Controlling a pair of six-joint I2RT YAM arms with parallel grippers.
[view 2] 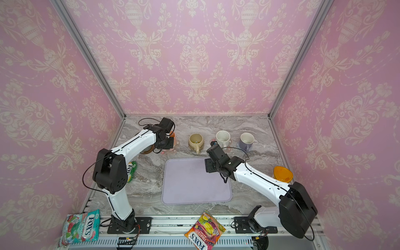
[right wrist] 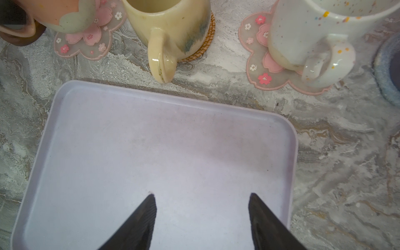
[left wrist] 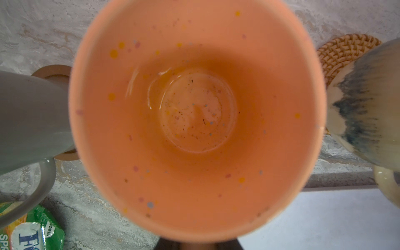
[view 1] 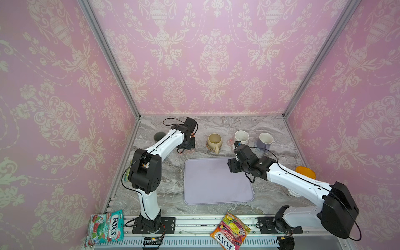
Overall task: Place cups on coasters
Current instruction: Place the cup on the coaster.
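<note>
Marbled grey surface point(view 1: 220, 125) runs between pink damask walls point(view 1: 212, 54). At 11 o'clock from its middle, the left pincer point(view 1: 187, 144) is clamped on the handle of the peach mug point(left wrist: 194, 119). The mug is at a flower coaster point(right wrist: 86, 41), one petal showing across its lower wall, and I cannot tell if the base sits flat. Just beside it toward 9 o'clock, the grey-green mug point(left wrist: 28, 119) stands on the brown disc point(left wrist: 52, 72), close to the left wall edge.

The right pincer point(right wrist: 201, 194) hangs with its jaws apart above the lavender tray point(right wrist: 151, 140), near the tray's 1 o'clock corner. Beyond the tray's far edge, a narrow strip of bare marble apart, runs the row of cups. At 12 o'clock the beige mug point(view 1: 214, 140) is on the rattan coaster point(right wrist: 208, 36), its handle reaching almost to the tray rim. Next comes the speckled white mug point(view 1: 241, 136) on a second flower coaster point(right wrist: 259, 71), then the lavender mug point(view 1: 265, 139) on the blue knitted coaster point(right wrist: 387, 86) at 1 o'clock.

Open marble lies behind the row up to the back wall and at 5 o'clock of the tray. An open orange bowl point(view 2: 282, 174) sits at 3 o'clock by the right edge. A mint sweet bag point(view 1: 106, 227) at 7 o'clock and a fruit sweet bag point(view 1: 230, 231) at 6 o'clock lie on the front rail.
</note>
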